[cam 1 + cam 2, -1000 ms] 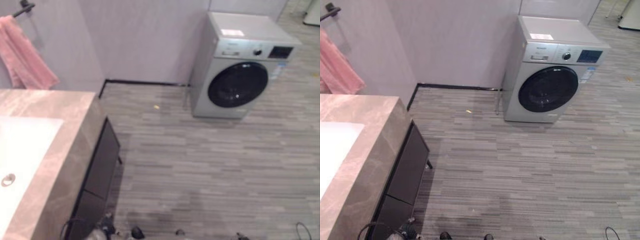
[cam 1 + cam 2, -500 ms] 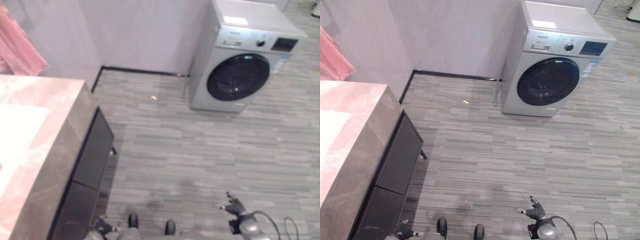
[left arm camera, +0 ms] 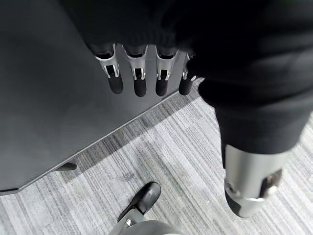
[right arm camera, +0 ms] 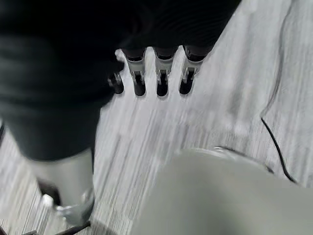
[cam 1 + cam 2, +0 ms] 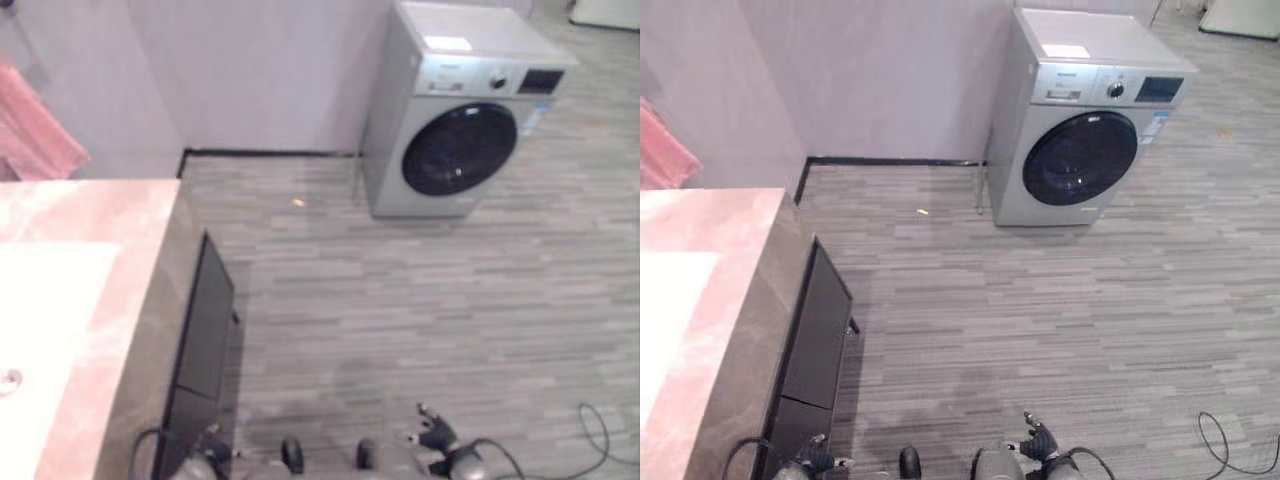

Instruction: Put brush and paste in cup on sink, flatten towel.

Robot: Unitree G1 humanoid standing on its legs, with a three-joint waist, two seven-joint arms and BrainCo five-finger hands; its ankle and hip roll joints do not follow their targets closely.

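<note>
One washing machine [image 5: 455,110], one pink towel [image 5: 38,135], one sink basin [image 5: 40,350], one dark cabinet [image 5: 200,350].

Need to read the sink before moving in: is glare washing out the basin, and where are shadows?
Left eye view: the basin glares to flat white, only the drain showing. Right eye view: a soft shadow lies on the floor beside the dark cabinet.
</note>
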